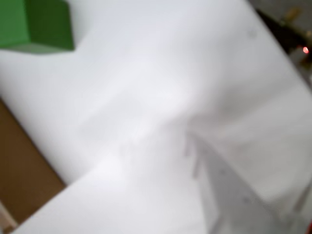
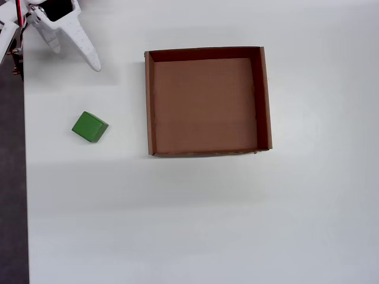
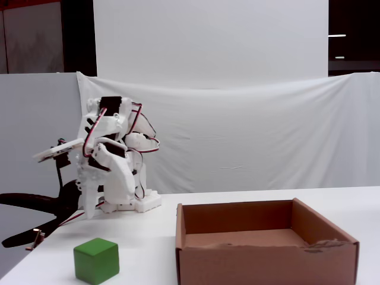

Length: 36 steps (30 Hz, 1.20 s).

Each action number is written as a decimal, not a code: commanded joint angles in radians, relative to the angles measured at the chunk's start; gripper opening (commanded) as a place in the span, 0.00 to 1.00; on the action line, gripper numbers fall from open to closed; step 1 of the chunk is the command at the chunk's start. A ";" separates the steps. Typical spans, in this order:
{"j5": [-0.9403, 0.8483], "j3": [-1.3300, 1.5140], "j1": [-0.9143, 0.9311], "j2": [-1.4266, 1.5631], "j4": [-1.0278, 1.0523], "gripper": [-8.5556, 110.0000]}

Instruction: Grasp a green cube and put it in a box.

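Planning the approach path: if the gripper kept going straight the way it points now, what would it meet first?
Probably the bare white table: the gripper points steeply down, short of the green cube.

Bare desk [image 2: 177, 213] lay open between the tool [image 2: 74, 50] and the green cube [image 2: 89, 126] below it, the box [image 2: 149, 106] standing off to its right.

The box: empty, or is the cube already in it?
Empty. The box shows only bare brown floor in the overhead view; the green cube sits on the table to its left, apart from it.
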 commanded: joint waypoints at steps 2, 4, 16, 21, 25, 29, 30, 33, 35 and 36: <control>0.003 -0.005 0.052 0.005 -0.002 0.51; 0.003 -0.005 0.052 0.005 -0.002 0.51; 0.003 -0.006 -0.006 -0.023 -0.152 0.51; 0.003 -0.017 -0.026 -0.164 -0.311 0.51; -0.003 -0.086 -0.028 -0.272 -0.408 0.51; 0.002 -0.184 -0.035 -0.376 -0.433 0.51; 0.002 -0.210 -0.037 -0.411 -0.433 0.51; 0.002 -0.293 -0.046 -0.537 -0.433 0.51; 0.002 -0.356 -0.052 -0.637 -0.425 0.50; 0.002 -0.390 -0.054 -0.687 -0.425 0.47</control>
